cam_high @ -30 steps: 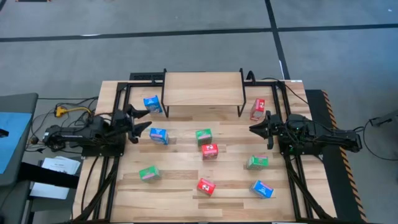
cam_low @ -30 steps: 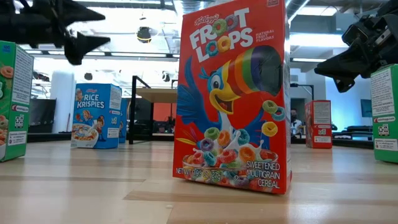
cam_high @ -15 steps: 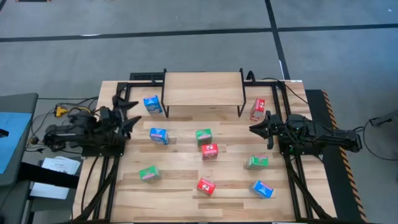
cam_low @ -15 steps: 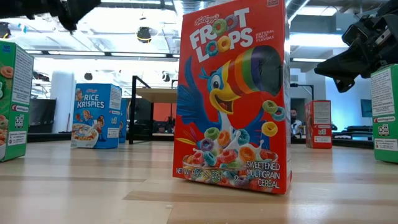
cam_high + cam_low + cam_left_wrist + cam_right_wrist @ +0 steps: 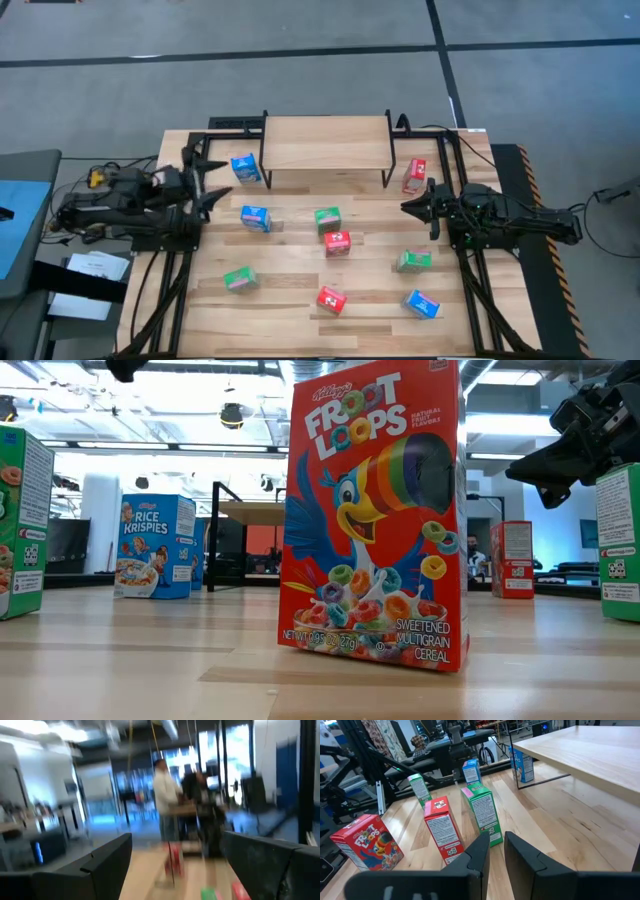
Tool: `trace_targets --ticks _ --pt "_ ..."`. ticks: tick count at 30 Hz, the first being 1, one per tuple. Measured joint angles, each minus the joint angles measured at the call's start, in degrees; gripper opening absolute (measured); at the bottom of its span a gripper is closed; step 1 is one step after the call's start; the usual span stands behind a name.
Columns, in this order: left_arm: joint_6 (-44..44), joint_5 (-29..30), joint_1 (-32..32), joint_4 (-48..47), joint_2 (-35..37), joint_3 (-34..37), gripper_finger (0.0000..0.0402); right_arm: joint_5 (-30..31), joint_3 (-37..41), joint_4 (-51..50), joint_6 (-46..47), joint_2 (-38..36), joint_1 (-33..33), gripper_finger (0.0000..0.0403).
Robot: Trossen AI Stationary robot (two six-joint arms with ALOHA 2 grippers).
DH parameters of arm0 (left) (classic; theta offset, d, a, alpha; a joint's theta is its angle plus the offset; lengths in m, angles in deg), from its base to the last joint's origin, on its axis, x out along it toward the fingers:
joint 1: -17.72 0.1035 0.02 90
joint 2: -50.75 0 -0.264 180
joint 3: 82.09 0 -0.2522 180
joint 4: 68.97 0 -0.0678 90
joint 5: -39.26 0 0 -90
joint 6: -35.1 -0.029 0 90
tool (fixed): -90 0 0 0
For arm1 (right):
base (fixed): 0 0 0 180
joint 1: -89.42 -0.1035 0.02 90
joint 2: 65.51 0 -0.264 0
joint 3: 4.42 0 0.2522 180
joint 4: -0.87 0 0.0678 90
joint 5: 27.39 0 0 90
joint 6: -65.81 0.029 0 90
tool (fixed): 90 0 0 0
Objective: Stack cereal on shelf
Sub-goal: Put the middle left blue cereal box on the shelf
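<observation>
At the near edge of the bench point(image 5: 280, 310) stand a green box point(image 5: 238, 279), a red box point(image 5: 331, 299) and a blue box point(image 5: 421, 303), well apart from each other, I think scattered so that each can be taken alone. A little farther, in the middle, a second red box point(image 5: 337, 241) is just beside a green one point(image 5: 326, 218), with a blue box point(image 5: 255, 217) to their left and another green box point(image 5: 413, 260) to their right. The left tool point(image 5: 205, 180) hovers at the left side with its fingers apart and holds nothing; it seems ready for the blue box point(image 5: 244, 167) close to it. The right tool point(image 5: 413, 206) waits at the right side, fingers together and empty, near the red box point(image 5: 415, 175) by the shelf leg. Farthest is the shelf point(image 5: 326, 143), and its board has no cereal on it yet, so the stacking is not begun.
</observation>
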Motion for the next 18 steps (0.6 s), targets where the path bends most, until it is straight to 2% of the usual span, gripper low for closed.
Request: trace_targets --ticks 5,18 --pt "2.5 0.0 0.0 -9.32 -7.38 -3.96 0.0299 0.0 -0.02 0.0 -0.01 0.0 0.0 0.0082" --pt "4.25 0.0 0.0 -16.12 -19.56 -5.1 0.0299 -0.02 -0.02 0.0 -0.02 0.0 0.0 0.0082"
